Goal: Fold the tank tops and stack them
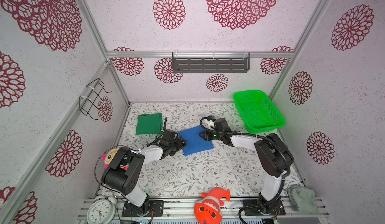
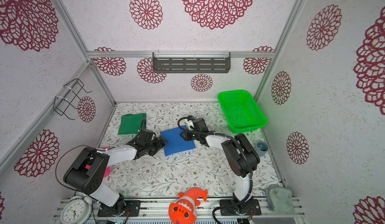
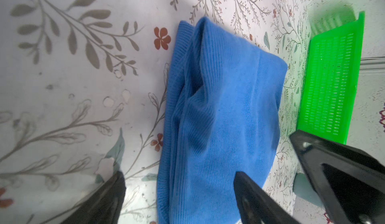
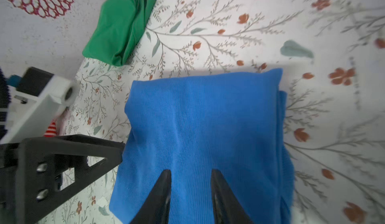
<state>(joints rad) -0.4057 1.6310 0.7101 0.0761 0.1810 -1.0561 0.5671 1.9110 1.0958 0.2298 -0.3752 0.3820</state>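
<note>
Left end effector (image 1: 183, 142) spread wide, right end effector (image 4: 190, 174) half-spread: best pinch all blue tank top (image 1: 195, 143) layers, lifting level toward ten o'clock.

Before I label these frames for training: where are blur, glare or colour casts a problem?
Right wrist view: table print smeared at one side, blue tank top crisp. Left wrist view: table print soft. Both top views: green basket casts green onto the wall.
</note>
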